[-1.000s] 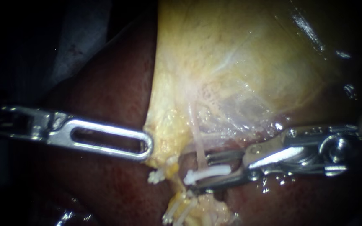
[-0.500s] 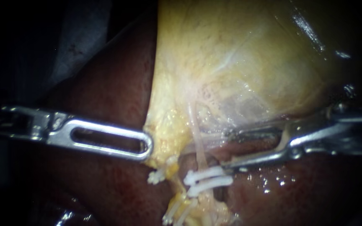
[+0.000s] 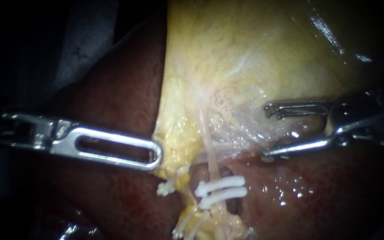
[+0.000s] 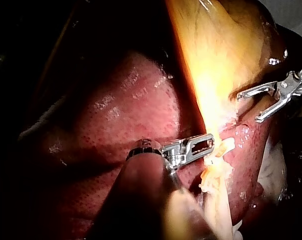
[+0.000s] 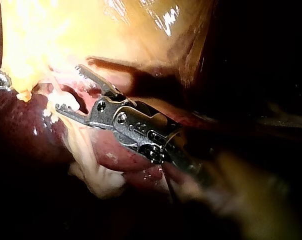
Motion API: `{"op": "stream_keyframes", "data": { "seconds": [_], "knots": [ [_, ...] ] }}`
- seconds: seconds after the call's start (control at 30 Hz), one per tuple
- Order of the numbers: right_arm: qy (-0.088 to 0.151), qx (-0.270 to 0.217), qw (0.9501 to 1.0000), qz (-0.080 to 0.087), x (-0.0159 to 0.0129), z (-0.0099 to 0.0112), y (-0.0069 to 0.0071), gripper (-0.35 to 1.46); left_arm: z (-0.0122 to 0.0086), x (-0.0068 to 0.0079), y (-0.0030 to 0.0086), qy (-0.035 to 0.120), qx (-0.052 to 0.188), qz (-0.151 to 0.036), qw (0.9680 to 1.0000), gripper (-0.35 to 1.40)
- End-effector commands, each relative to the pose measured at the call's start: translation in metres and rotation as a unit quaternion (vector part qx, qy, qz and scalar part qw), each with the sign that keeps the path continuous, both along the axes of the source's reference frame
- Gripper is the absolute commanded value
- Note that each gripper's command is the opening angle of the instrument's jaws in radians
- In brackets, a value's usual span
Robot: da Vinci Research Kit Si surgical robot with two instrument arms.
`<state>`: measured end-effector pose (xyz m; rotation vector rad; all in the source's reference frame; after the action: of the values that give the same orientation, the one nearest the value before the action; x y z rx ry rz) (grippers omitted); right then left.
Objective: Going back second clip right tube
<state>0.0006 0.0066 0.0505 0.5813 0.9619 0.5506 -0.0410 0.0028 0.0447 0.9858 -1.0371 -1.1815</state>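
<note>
Below and left of the right instrument (image 3: 265, 132), two white clips (image 3: 221, 186) are seen across the right tube (image 3: 210, 155), apart from its jaws, which are spread wide and empty. Whether the left instrument (image 3: 155, 154) grips the gallbladder (image 3: 245, 53) edge cannot be made out; both shafts are cut off.

Dark surround; grey cloth (image 3: 84, 42) upper left

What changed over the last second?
Right instrument let go of the clip and drew back rightward, jaws open and empty. Left instrument still grips the gallbladder; tube unmoved.
</note>
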Motion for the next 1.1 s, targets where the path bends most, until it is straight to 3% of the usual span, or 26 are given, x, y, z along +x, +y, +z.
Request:
{"op": "stream_keyframes", "data": {
  "seconds": [0.03, 0.3, 0.87, 1.1],
  "knots": [
    [0.0, 0.001, 1.0, -0.001, 0.0, 0.0, 0.0, 0.6, 0.0, 0.0, 0.0, 0.0, 0.0, 0.0, 1.0, -0.35],
    [0.0, -0.002, 1.0, -0.002, -0.0001, 0.0, -0.0001, 0.6, 0.0012, -0.0012, -0.0003, 0.005, -0.003, 0.0, 1.0, -0.35],
    [0.001, -0.003, 1.0, -0.003, -0.0002, 0.0002, -0.0003, 0.6, 0.0057, -0.0062, -0.0017, 0.011, -0.001, 0.017, 0.9998, -0.35],
    [0.001, -0.003, 1.0, -0.003, -0.0003, 0.0002, -0.0003, 0.6, 0.0059, -0.0066, -0.0018, 0.011, -0.001, 0.019, 0.9998, -0.35]
  ]
}}
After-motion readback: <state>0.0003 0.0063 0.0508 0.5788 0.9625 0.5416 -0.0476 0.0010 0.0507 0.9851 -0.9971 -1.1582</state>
